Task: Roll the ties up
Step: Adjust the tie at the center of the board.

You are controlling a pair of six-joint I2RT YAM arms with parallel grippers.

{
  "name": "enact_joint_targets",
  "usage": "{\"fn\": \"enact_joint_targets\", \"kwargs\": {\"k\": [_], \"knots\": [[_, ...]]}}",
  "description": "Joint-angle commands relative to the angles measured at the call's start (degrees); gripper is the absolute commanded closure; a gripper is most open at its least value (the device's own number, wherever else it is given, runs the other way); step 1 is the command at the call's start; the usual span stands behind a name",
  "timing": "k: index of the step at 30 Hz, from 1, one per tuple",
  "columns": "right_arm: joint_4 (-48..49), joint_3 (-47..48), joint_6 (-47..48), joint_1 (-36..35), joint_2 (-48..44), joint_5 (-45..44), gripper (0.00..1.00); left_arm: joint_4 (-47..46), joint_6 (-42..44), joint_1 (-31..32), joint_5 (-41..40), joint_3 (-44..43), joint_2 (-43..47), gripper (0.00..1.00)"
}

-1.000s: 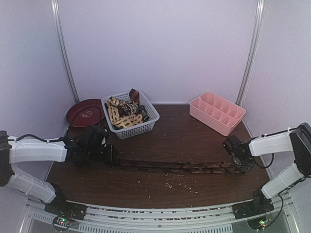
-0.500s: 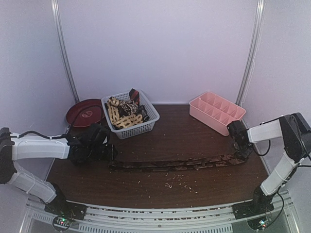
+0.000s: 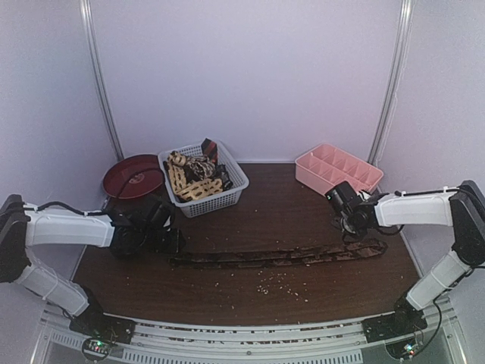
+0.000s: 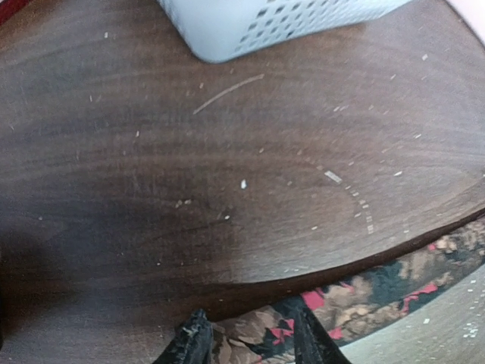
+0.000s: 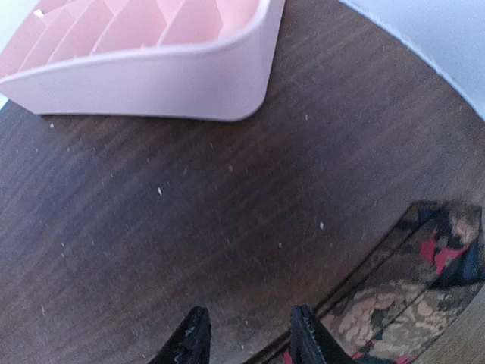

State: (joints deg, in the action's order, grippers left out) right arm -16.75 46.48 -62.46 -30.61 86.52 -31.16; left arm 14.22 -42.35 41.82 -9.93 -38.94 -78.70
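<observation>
Brown-and-red tie [image 3: 280,258] lies stretched left to right on the near desk [image 3: 273,212]. I see left jaws spread astride its left end, right jaws spread just beside its right end.

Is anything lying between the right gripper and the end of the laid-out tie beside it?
Nothing visible. Only bare table separates the right gripper from that end of the tie; the pink divided tray sits farther back, off that path.
</observation>
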Motion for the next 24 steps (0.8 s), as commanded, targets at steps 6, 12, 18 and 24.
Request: {"fn": "enact_joint_targets", "kwargs": {"k": [6,12,18,24], "knots": [[-0.2,-5.4,-8.7,-2.5,2.7,2.9,0.62,-1.9,-1.8,-0.2,-2.9,2.8,-5.0,0.80],[0.0,-6.9,-10.8,-2.2,6.1,3.5,0.62,-1.5,-2.2,-0.2,-5.0,3.1,-5.9,0.89],[0.4,-7.6,-11.7,-2.2,6.1,2.5,0.74,-0.4,-2.2,-0.2,-6.0,2.6,-6.4,0.91],[-1.9,-6.9,-11.4,-2.2,2.9,1.2,1.00,-0.1,-2.4,-0.2,-6.8,2.9,-5.6,0.89]]}}
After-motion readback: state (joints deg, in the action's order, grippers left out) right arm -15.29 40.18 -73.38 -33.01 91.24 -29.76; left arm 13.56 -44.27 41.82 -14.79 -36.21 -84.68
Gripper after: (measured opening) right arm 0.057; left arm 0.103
